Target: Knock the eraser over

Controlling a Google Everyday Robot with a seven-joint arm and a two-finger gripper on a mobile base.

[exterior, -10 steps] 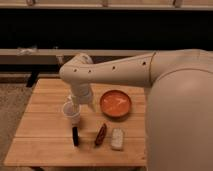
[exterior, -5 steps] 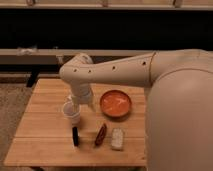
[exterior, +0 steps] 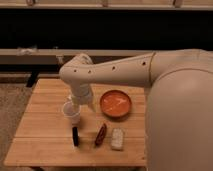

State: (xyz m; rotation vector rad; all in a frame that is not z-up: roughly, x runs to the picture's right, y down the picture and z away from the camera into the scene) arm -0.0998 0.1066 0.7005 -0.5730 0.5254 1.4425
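Note:
The eraser (exterior: 75, 136) is a small black thin block on the wooden table (exterior: 40, 115), near the front, left of a reddish-brown oblong item (exterior: 101, 134). My gripper (exterior: 73, 113) is at the end of the white arm, directly above and just behind the eraser, its whitish end well above the eraser's top. A pale whitish-grey block (exterior: 117, 138) lies right of the reddish-brown item.
An orange plate (exterior: 116, 103) sits at the back right of the table. My large white arm and body fill the right side of the view. A dark rail and wall run behind the table.

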